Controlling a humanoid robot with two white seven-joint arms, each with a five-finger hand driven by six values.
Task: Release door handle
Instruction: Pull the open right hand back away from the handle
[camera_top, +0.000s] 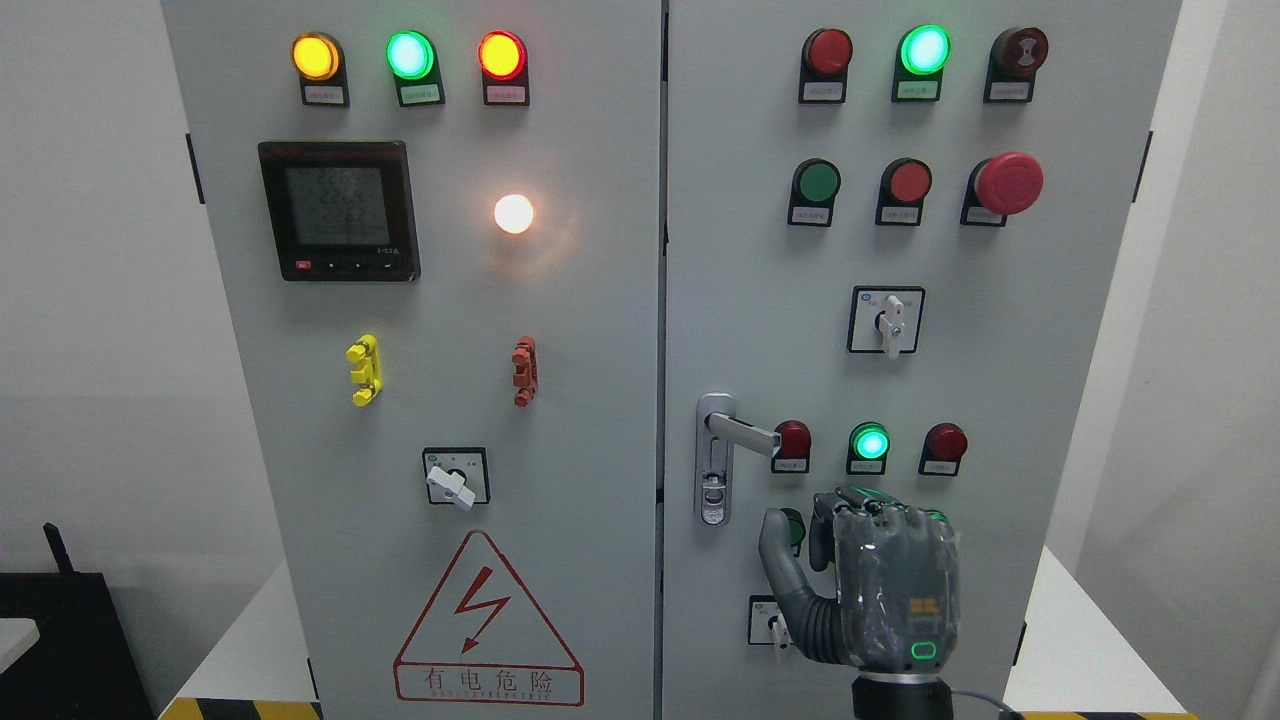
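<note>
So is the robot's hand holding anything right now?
No. The right hand hangs below the door handle with its fingers loosely curled, not touching it and holding nothing.

The dark grey robot hand (880, 585), wrapped in clear glossy film, carries an orange mark and a small green glowing ring on its back. Above and left of it hangs the silver metal door handle (722, 455) on the pale grey cabinet door (740, 260). Just above the robot hand sit a dark red round lamp (793, 440), a bright green lit lamp (870, 442) and another dark red lamp (945, 442). Far to its left, a red-outlined warning triangle with a red lightning bolt (487, 625) marks the neighbouring panel.
</note>
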